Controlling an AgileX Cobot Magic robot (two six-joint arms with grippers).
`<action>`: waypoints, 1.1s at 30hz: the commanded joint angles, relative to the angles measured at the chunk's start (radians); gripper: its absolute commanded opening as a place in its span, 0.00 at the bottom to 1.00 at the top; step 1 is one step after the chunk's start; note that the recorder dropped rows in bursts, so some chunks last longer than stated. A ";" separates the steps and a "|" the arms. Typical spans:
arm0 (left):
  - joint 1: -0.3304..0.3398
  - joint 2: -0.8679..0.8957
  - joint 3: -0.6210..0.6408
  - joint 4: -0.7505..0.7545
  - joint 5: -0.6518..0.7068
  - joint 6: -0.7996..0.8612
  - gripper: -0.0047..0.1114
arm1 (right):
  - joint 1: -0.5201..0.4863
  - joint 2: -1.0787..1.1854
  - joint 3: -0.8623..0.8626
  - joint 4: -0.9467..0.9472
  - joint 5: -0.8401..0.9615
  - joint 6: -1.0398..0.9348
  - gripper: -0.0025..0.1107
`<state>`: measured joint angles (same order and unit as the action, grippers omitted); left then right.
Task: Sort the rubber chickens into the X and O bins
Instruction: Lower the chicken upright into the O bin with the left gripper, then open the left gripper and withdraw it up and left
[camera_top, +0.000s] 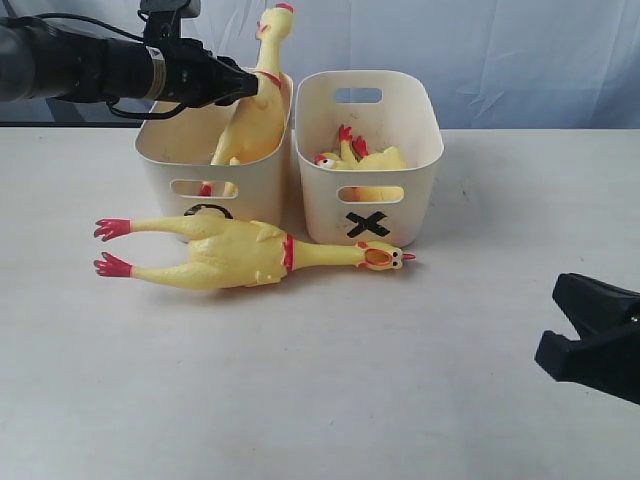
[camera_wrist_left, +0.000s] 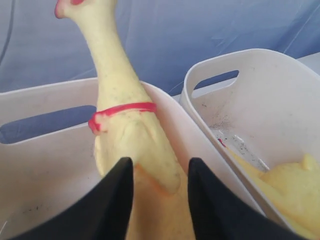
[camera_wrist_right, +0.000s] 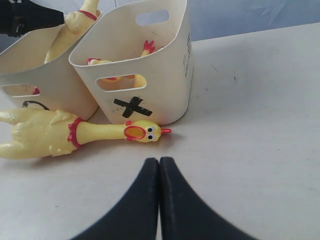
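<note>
Left gripper (camera_wrist_left: 161, 162) astride upright chicken (camera_wrist_left: 125, 90) in O bin (camera_top: 160, 165), hold unclear; right gripper (camera_wrist_right: 159, 161) closed; lying chicken (camera_top: 235, 255) before bins (camera_top: 420, 150)

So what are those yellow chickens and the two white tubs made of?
The lying chicken looks like soft rubber or vinyl, matte: dull yellow skin, painted red band. The X tub and O tub look like moulded plastic, smooth with a faint sheen, thin walls, cut-out handles.
</note>
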<state>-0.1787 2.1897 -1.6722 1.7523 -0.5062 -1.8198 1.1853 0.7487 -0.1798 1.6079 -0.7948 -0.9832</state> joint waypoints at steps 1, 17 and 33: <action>-0.003 -0.008 -0.005 -0.008 -0.007 0.000 0.36 | 0.003 -0.005 0.005 -0.014 -0.003 -0.003 0.01; -0.001 -0.015 -0.005 -0.008 -0.010 0.000 0.58 | 0.003 -0.005 0.005 -0.014 -0.013 -0.003 0.01; 0.031 -0.147 -0.005 -0.008 -0.106 -0.024 0.58 | 0.003 -0.005 0.005 -0.014 -0.026 -0.003 0.01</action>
<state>-0.1697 2.0811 -1.6737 1.7523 -0.5549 -1.8198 1.1853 0.7487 -0.1798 1.6079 -0.8124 -0.9832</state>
